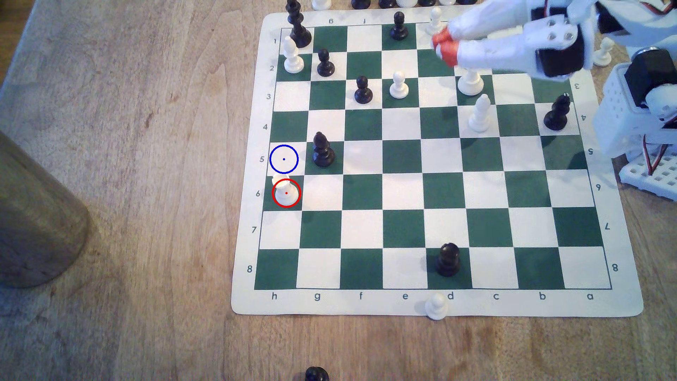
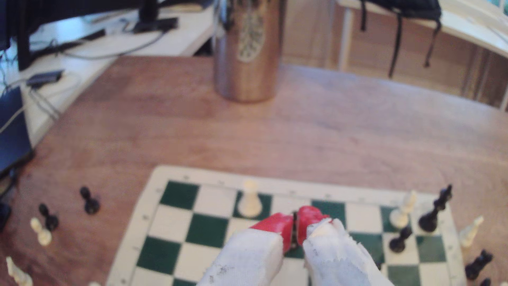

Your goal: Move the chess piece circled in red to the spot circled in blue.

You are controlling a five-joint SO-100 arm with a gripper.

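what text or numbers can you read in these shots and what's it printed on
"h g f e d c b a": board near border, exterior view.
"1" to "8": its exterior-view left border.
"3 4 5 6 7 8": right border, turned about.
Far-border letters: too blurred.
Tumbler emblem, wrist view: unreadable.

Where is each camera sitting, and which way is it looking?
Exterior view: high above the wooden table, looking down on the chessboard; the white arm reaches in from the exterior view's upper right, its gripper shut and empty, far from the red-circled white rook and the blue-circled spot.
Wrist view: on the arm, looking forward past the two red fingertips across the board toward a metal tumbler.
Both views share the board, the rook, the gripper and the tumbler.
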